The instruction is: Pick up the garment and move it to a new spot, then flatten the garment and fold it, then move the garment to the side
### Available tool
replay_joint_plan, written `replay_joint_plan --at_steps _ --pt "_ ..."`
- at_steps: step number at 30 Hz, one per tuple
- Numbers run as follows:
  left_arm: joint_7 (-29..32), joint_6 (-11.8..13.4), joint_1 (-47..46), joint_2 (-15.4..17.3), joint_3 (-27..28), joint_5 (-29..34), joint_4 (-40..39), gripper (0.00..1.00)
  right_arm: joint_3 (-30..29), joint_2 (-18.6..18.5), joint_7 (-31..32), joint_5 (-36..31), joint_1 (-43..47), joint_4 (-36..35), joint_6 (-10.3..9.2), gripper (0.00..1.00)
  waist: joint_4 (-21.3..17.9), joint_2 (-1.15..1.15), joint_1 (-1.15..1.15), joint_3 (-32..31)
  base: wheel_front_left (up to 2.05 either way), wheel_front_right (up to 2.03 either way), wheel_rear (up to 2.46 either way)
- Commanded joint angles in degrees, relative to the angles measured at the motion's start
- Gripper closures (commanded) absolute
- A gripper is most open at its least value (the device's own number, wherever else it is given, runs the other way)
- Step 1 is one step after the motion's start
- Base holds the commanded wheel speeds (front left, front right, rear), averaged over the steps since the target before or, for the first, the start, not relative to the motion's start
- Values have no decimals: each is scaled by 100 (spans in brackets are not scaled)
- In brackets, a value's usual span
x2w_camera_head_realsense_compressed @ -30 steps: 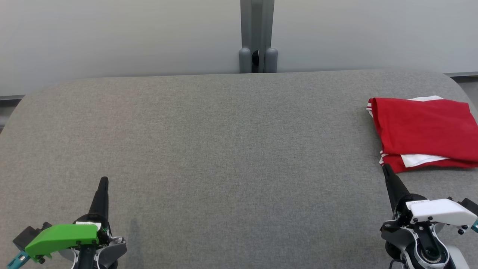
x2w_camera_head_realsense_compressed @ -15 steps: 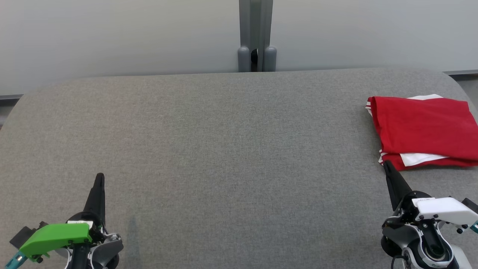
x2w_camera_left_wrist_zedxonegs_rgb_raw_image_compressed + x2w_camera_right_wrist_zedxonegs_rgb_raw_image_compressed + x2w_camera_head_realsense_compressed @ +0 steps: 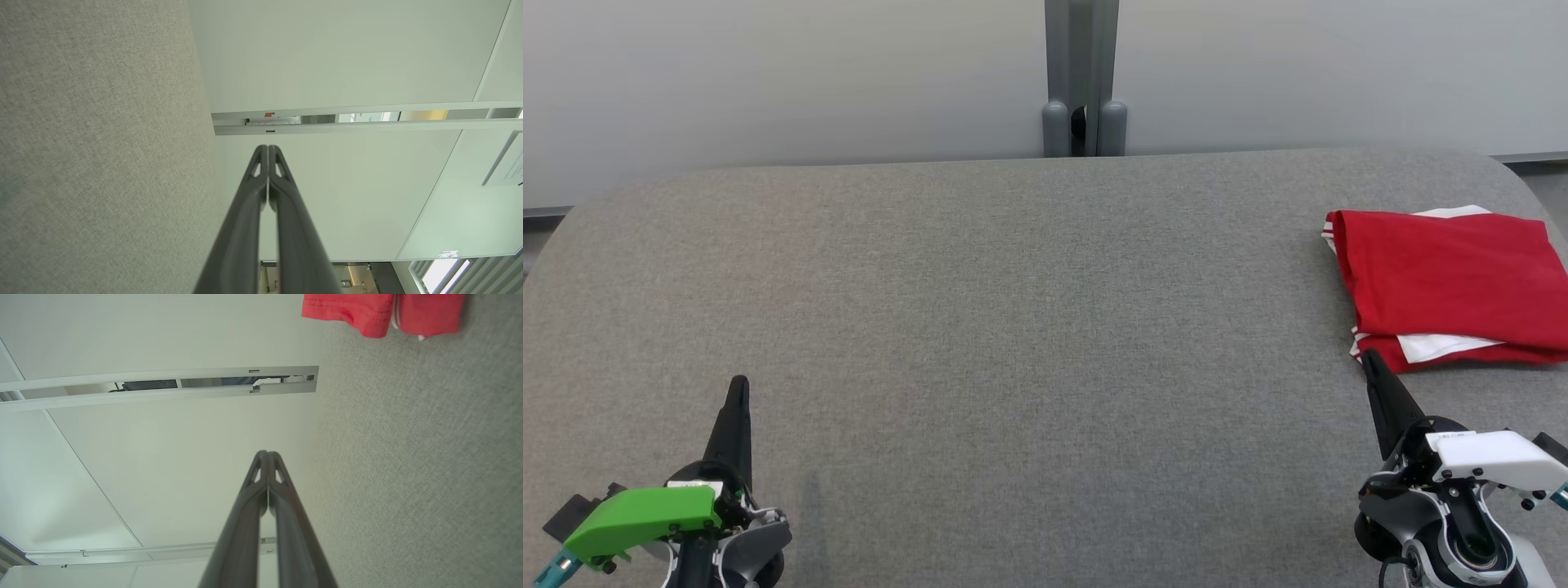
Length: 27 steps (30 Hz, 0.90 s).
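The folded red-and-white cloth garment (image 3: pixel 1445 278) is recorded at the right edge of the grey fabric worktop (image 3: pixel 1013 327), judged set aside as finished, with left gripper (image 3: pixel 739 385) and right gripper (image 3: pixel 1369 358) held closed, empty, at the near edge.

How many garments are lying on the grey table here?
1. A folded red garment with white trim lies at the right edge of the grey fabric-covered table, just beyond the right gripper; part runs out of the head view.
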Motion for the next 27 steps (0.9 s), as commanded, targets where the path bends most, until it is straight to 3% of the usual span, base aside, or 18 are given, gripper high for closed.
replay_joint_plan --at_steps 1,27 --pt "21 -31 -60 4 14 -15 -6 100 -9 -26 18 35 -35 -29 2 100 0 0 0 0 0 0 0" --pt "20 -31 -60 6 13 -15 -6 100 -8 -26 18 36 -34 -28 2 100 0 0 0 0 0 0 0"
